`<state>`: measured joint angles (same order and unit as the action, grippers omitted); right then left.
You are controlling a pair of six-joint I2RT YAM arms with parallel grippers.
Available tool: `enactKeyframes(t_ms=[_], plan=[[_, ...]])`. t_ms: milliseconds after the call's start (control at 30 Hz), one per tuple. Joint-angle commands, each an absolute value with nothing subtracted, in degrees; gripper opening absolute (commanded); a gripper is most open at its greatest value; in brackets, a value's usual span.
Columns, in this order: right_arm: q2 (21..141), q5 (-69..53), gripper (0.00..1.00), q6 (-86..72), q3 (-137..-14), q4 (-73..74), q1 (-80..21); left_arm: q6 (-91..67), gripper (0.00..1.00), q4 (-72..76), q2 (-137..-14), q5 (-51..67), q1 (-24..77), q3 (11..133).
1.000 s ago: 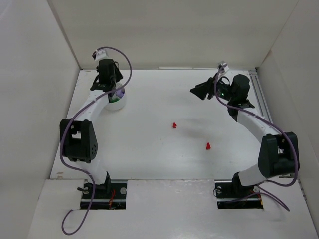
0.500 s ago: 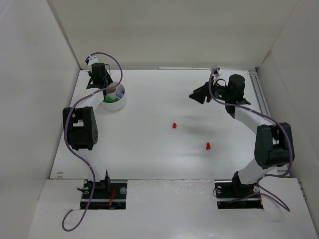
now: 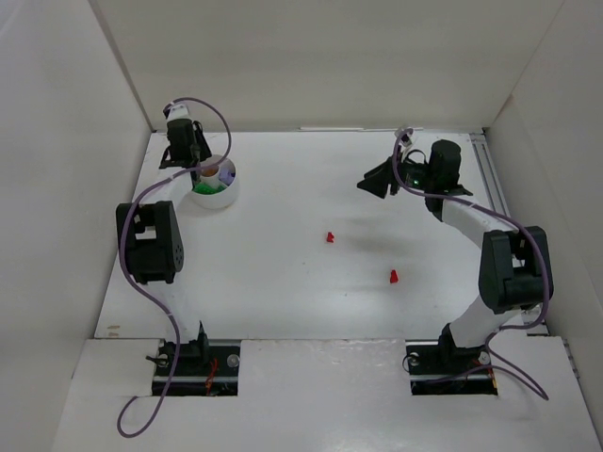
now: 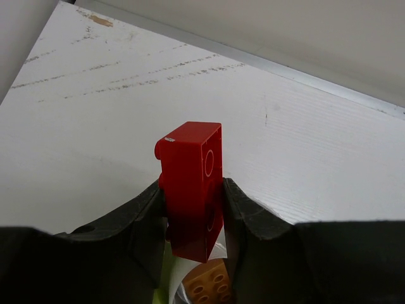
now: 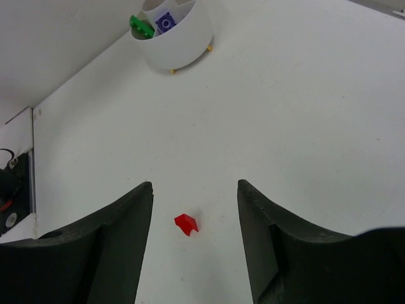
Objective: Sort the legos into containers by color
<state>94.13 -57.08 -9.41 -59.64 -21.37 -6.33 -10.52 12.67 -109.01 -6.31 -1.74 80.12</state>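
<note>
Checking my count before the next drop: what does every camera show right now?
held red lego: 1, red, upright between the left fingers, above the dish
loose red legos: 2, red, mid-table, apart from each other
green lego: 1, green, in the dish at its rim
purple lego: 1, pale purple, in the dish beside the green one
orange lego: 1, orange-brown, in the dish under the held brick
dish: 1, white, round, far left of the table
table: 1, white
left gripper: shut on the held red lego
right gripper: open, above the table's far right
</note>
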Motion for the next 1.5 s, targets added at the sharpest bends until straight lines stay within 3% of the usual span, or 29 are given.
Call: enactKeyframes(t_ms=[0,533,667,733,800,900,967,1300,1467], plan=[[94.13,-59.33,0.61,-8.0,-62.49,-22.76,-5.89,-8.27,0.0,16.35,-109.42,-3.25,-2.64,80.32],[95.19,-59.33,0.61,-7.47,-62.49,-22.24,-5.89,-5.45,0.03,16.08,-112.68,1.49,-2.64,82.0],[95.19,-59.33,0.61,-7.47,-62.49,-22.24,-5.89,-5.45,0.09,16.08,-112.15,2.72,-2.64,82.0],[95.19,-59.33,0.61,-7.47,-62.49,-22.24,-5.89,-5.45,0.18,16.08,-111.62,2.72,-2.64,81.39],[95.19,-59.33,0.61,-7.47,-62.49,-22.24,-5.89,-5.45,0.2,16.08,-111.01,2.72,-2.64,80.69],[95.19,-59.33,0.61,-7.47,-62.49,-22.24,-5.89,-4.93,0.31,16.08,-109.87,3.25,-2.64,80.07],[95.19,-59.33,0.61,-7.47,-62.49,-22.24,-5.89,-4.92,0.31,16.08,-109.86,3.25,-2.64,79.46],[95.71,-59.33,0.61,-7.47,-62.49,-22.24,-5.89,-4.31,0.51,16.08,-108.19,5.18,-2.64,79.45],[95.71,-59.33,0.6,-7.47,-62.49,-22.24,-5.89,-4.83,0.51,16.61,-107.14,5.71,-2.64,79.45]])
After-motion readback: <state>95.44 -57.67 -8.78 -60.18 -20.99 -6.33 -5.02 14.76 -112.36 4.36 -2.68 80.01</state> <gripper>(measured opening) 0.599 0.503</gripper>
